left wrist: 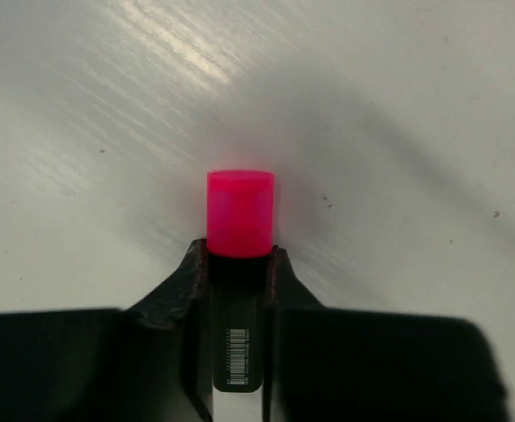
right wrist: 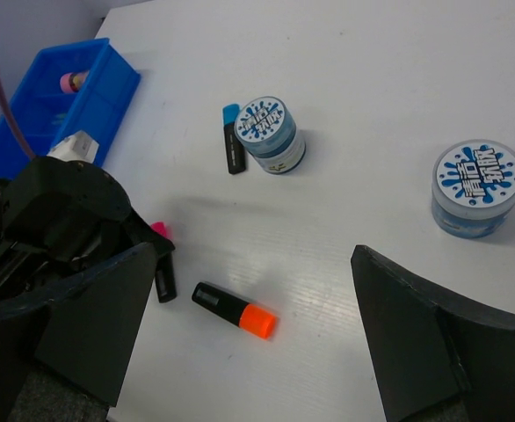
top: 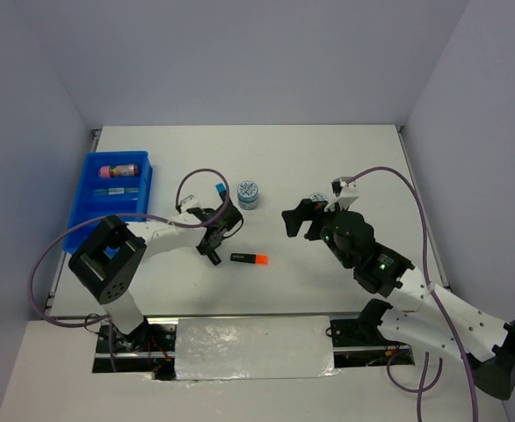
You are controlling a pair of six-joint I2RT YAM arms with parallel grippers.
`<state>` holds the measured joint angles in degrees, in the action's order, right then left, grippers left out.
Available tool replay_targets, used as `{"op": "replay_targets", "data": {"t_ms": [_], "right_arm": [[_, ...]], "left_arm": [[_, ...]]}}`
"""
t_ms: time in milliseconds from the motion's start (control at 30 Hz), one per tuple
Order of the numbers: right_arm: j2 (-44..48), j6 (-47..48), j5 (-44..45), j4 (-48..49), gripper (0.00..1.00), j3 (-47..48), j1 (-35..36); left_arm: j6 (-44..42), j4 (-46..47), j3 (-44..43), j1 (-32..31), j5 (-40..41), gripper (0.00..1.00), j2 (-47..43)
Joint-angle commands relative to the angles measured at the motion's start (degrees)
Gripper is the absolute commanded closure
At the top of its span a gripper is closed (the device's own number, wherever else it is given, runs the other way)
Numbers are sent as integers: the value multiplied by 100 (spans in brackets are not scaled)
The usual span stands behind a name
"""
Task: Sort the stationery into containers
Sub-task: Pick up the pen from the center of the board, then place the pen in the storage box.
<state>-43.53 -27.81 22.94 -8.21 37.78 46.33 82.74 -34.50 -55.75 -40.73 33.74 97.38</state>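
A pink-capped black highlighter point(left wrist: 240, 211) lies on the white table, and my left gripper point(left wrist: 240, 253) point(top: 212, 244) is shut on its black body, both fingers pressed against its sides. An orange-capped highlighter point(top: 250, 258) point(right wrist: 235, 310) lies just right of it. A blue-capped highlighter point(right wrist: 232, 141) rests beside one patterned lidded jar point(right wrist: 271, 132) point(top: 249, 194). The other lidded jar point(right wrist: 475, 186) sits farther right. My right gripper point(top: 303, 220) point(right wrist: 253, 264) hangs open above the table, holding nothing. The blue tray point(top: 89, 211) point(right wrist: 108, 83) holds a pink tube point(top: 117, 170).
The tray stands at the table's left edge, close to the left wall. A purple cable point(top: 192, 180) loops above the left arm. The table's far edge meets the back wall.
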Motion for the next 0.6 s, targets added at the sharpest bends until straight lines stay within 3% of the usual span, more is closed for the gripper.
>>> {"op": "replay_targets", "data": {"t_ms": [0, 33, 200, 267, 300, 400, 567], "right_arm": [[46, 65, -53, 197, 1, -25, -36], [37, 65, -44, 205, 1, -16, -27], [-6, 74, -88, 232, 1, -16, -45], [-33, 65, -123, 249, 1, -25, -45], [-50, 65, -132, 249, 1, -8, -36], [-94, 83, -158, 249, 1, -7, -62], [-94, 83, -202, 302, 1, -34, -62]], "left_arm": [[190, 365, 336, 83, -368, 95, 9], [146, 356, 345, 152, -368, 100, -61], [23, -249, 38, 293, 324, 100, -1114], [-135, -390, -120, 749, 502, 100, -1712], [-240, -260, -95, 1012, 320, 100, -1931], [-1091, 416, 116, 2626, -330, 100, -2679], [-1190, 330, -121, 4106, -235, 100, -3138]]}}
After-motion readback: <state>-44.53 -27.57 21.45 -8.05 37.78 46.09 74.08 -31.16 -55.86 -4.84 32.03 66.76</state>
